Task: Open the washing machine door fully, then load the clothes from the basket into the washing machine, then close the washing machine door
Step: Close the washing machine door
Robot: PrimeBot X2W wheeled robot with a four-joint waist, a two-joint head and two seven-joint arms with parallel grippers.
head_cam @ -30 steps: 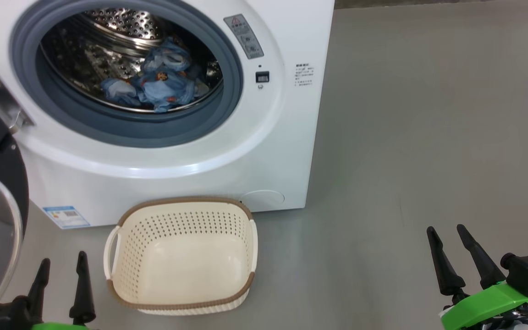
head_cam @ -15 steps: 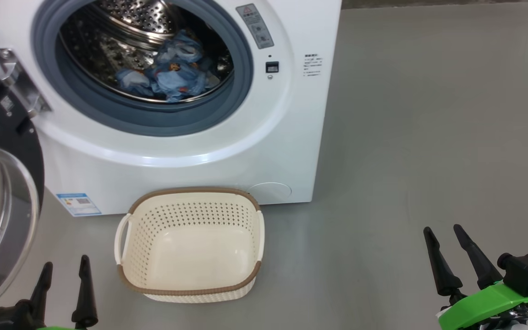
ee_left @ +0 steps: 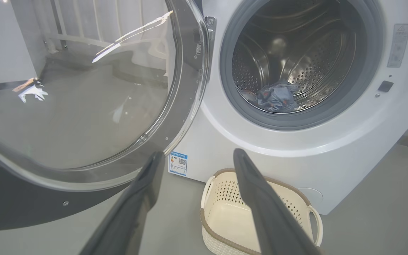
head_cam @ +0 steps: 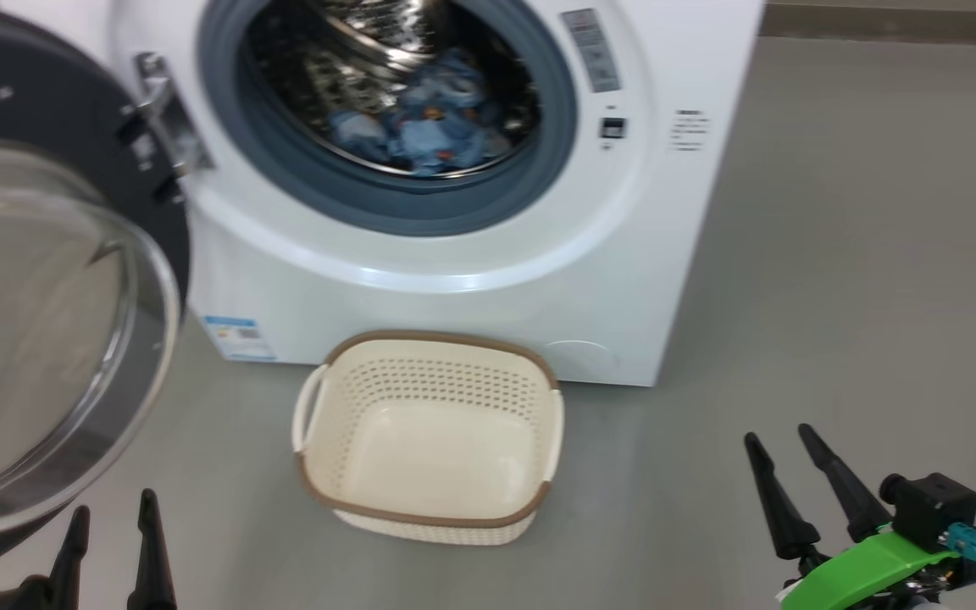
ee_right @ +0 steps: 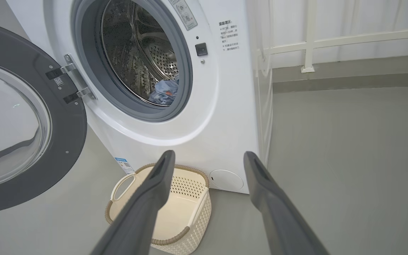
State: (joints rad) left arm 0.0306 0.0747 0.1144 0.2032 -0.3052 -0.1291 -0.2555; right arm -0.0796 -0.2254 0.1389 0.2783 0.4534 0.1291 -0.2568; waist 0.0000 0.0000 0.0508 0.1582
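1. Head view: basket (head_cam: 420, 398) empty, clothes (head_cam: 433, 140) already inside the washing machine (head_cam: 488, 280)
2. Left wrist view: washing machine door (ee_left: 83, 113) wide open; left pincer (ee_left: 198, 152) open, empty
3. Right wrist view: right pincer (ee_right: 209, 152) open too; I judge closing this door remains

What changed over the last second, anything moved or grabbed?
The head camera swung left, so the scene slid right; nothing grabbed or released. The washing machine door stays open, the clothes in the drum, the basket empty, left gripper and right gripper open.

Smooth grey floor (head_cam: 861, 254), white railing (ee_right: 309, 35) at the back, pale wall (ee_right: 367, 17) behind it
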